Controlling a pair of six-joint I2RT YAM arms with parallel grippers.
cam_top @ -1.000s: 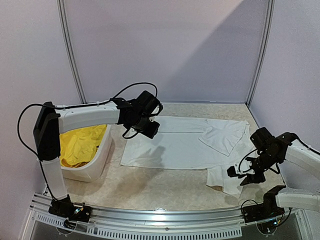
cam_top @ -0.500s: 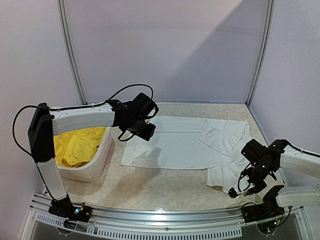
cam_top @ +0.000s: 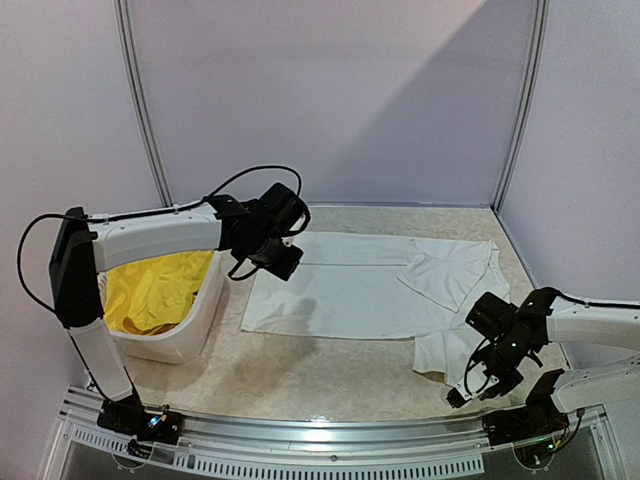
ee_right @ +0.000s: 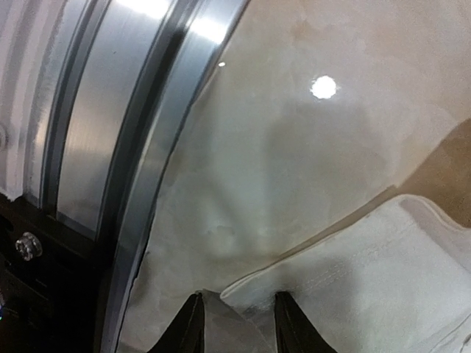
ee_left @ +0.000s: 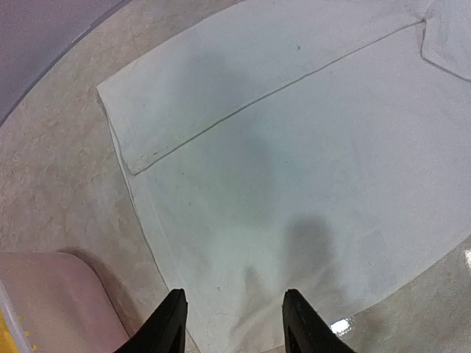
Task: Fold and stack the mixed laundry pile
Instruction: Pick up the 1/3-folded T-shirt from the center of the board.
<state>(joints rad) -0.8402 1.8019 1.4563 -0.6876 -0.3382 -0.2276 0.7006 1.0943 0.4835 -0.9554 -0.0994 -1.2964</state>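
Your right end effector (ee_right: 235, 332) sits low over the surface (cam_top: 300, 372) with its fingers spread and nothing pinched. The near corner of the white T-shirt (ee_right: 383, 279) lies right at the gap between them. For a clean grab, judge it this way: ease forward so both fingers straddle that stitched edge, press down lightly, and close only once the cloth is well inside, since a shallow bite on a corner is likely to slip. Keep clear of the metal rail (ee_right: 110, 132) just beside you, as there is little room on that side. Once you have hold, lift only enough to free the flap and carry it inward over the body of the shirt, so the rest does not drag. Your left end effector (ee_left: 234, 327) hangs above the far-left part of the same shirt, fingers also apart and holding nothing. It could come down and pin the cloth there while the right side folds. The shirt itself lies spread nearly flat across the middle of the surface, one flap already turned in at the right. The yellow shorts (cam_top: 155, 290) sit bunched in the white basket (cam_top: 205, 322) at the left, waiting their turn.
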